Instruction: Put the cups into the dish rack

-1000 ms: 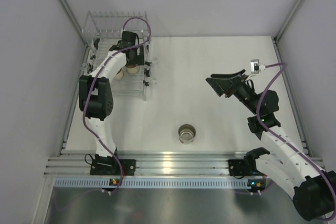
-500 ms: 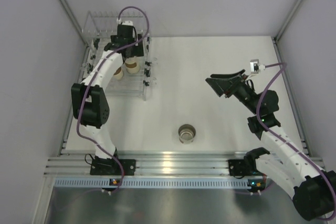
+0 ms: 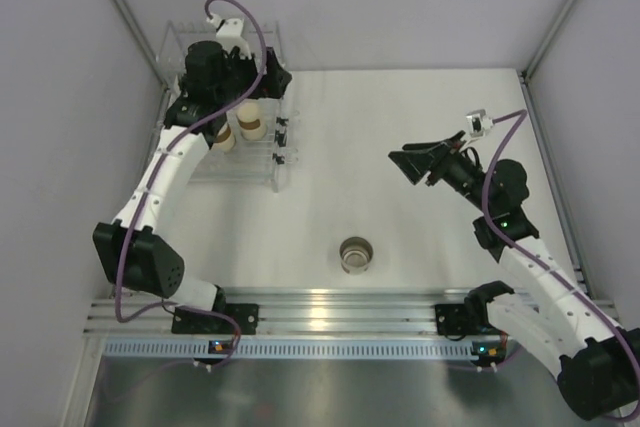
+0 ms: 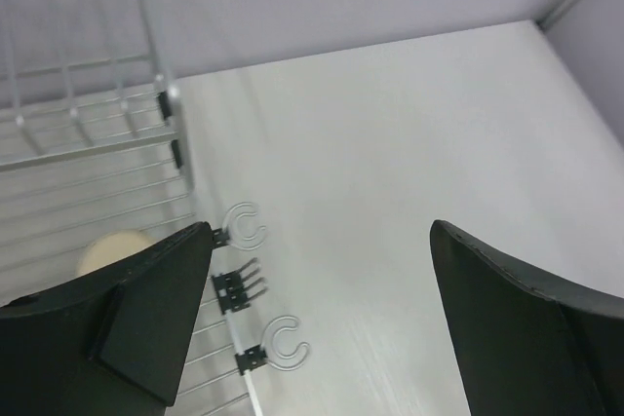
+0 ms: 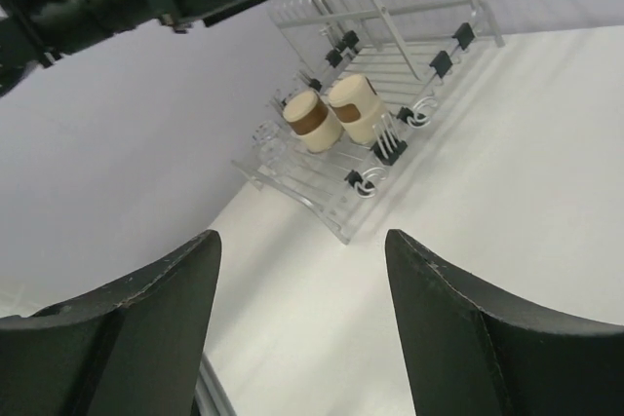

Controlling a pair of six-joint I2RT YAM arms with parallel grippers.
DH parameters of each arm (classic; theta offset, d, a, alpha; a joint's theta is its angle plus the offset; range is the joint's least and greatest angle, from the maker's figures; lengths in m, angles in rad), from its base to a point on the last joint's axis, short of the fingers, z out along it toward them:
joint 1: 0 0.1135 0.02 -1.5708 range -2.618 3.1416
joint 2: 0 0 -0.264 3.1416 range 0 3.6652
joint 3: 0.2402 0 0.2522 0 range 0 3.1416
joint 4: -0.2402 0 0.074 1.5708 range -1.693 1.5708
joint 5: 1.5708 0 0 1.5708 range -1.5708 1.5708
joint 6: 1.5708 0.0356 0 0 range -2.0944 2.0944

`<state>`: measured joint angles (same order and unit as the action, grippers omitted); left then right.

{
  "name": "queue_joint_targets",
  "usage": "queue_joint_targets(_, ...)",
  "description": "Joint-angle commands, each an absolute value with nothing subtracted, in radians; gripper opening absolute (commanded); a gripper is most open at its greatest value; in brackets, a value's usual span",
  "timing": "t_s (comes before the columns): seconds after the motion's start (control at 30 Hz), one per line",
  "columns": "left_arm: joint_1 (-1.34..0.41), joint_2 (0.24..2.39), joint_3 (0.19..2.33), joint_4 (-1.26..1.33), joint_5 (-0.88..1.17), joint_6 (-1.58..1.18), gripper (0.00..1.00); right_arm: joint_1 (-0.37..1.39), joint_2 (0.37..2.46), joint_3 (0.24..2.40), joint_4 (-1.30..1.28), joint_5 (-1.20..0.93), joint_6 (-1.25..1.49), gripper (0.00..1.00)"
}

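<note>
Top external: loose cup lies nearer the right gripper

Left gripper hangs spread, empty, over the dish rack holding two cream cups. Mid-way across the table the loose cup stands upright, mouth up. The right gripper, spread and empty, sits beyond it, rightward.

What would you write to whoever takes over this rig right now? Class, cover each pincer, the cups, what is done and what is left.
Left pincer: open, empty, above the dish rack.
Right pincer: open, empty, over the table.
Done: two cream cups sit in the rack.
Left: one metal cup stands mouth up on the table; it likely goes next.
Clear cups: I cannot make them out in these views.
</note>
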<state>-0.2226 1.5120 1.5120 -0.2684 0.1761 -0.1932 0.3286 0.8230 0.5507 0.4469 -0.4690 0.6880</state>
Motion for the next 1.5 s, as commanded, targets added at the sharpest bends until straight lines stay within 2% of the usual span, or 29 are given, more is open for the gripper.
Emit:
queue_joint_targets(0.0,-0.225,1.393,1.450,-0.175,0.495,-0.215,0.98,0.316,0.801,0.638,0.283,-0.430,0.542,0.69)
queue_joint_targets(0.07,-0.225,1.335,1.387,-0.141,0.552,-0.219,0.98,0.322,0.778,0.649,0.184,-0.379,0.488,0.79)
queue_joint_targets(0.2,-0.225,1.210,1.157,0.039,0.626,-0.285,0.98,0.376,0.755,0.653,0.062,-0.307,0.433,0.83)
queue_joint_targets(0.27,-0.225,1.193,1.118,0.052,0.632,-0.281,0.98,0.414,0.773,0.650,0.003,-0.234,0.414,0.83)
queue_joint_targets(0.5,-0.225,1.216,1.094,0.089,0.653,-0.342,0.98,0.742,0.865,0.632,-0.147,0.061,0.449,0.80)
queue_joint_targets(0.67,-0.225,1.178,1.085,0.106,0.651,-0.345,0.98,0.854,0.870,0.612,-0.241,0.191,0.514,0.79)
queue_joint_targets(0.83,-0.225,1.166,1.081,0.106,0.649,-0.344,0.98,0.934,0.891,0.615,-0.310,0.236,0.551,0.78)
queue_joint_targets(1.13,-0.225,1.172,1.080,0.106,0.641,-0.348,0.98,1.034,0.975,0.589,-0.276,0.255,0.624,0.77)
queue_joint_targets(1.33,-0.225,1.173,1.080,0.106,0.641,-0.348,0.98,1.083,1.040,0.600,-0.275,0.284,0.646,0.72)
queue_joint_targets(1.43,-0.225,1.175,1.081,0.106,0.640,-0.347,0.98,1.094,1.055,0.600,-0.276,0.291,0.650,0.63)
queue_joint_targets(1.47,-0.225,1.175,1.080,0.106,0.640,-0.347,0.98,1.097,1.055,0.600,-0.279,0.294,0.653,0.56)
